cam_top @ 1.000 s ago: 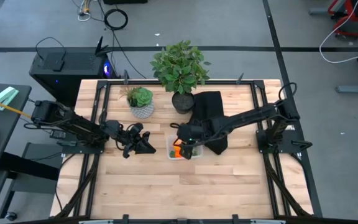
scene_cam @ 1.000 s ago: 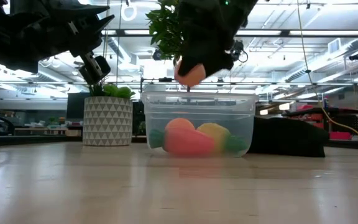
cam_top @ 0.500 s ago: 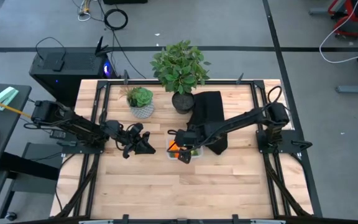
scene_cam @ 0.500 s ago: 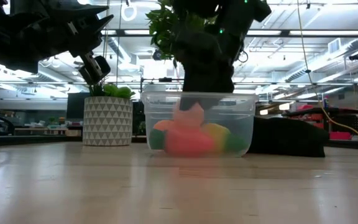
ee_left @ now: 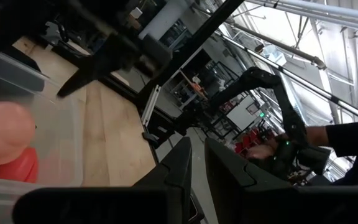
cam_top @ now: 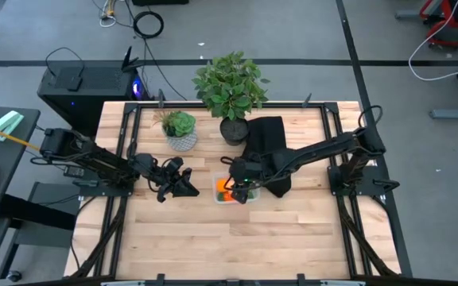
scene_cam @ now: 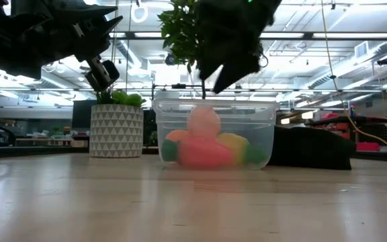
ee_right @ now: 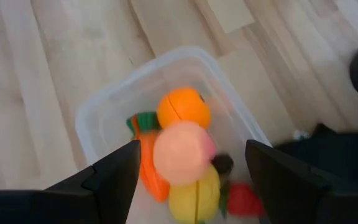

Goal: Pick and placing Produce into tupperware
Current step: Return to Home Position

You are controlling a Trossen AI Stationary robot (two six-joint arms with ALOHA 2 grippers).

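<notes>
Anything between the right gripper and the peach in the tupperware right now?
Nothing visible does. The right gripper hangs open directly above the tupperware; the peach lies topmost on the carrot, orange and yellow piece, with only air between. The left gripper waits apart, away from the tupperware.

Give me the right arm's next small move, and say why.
Probably lift the right tool straight up, away from the tupperware. It hangs open and empty just above the rim, and the peach-coloured ball already rests on the other produce inside, so nothing is left for it to hold.
</notes>
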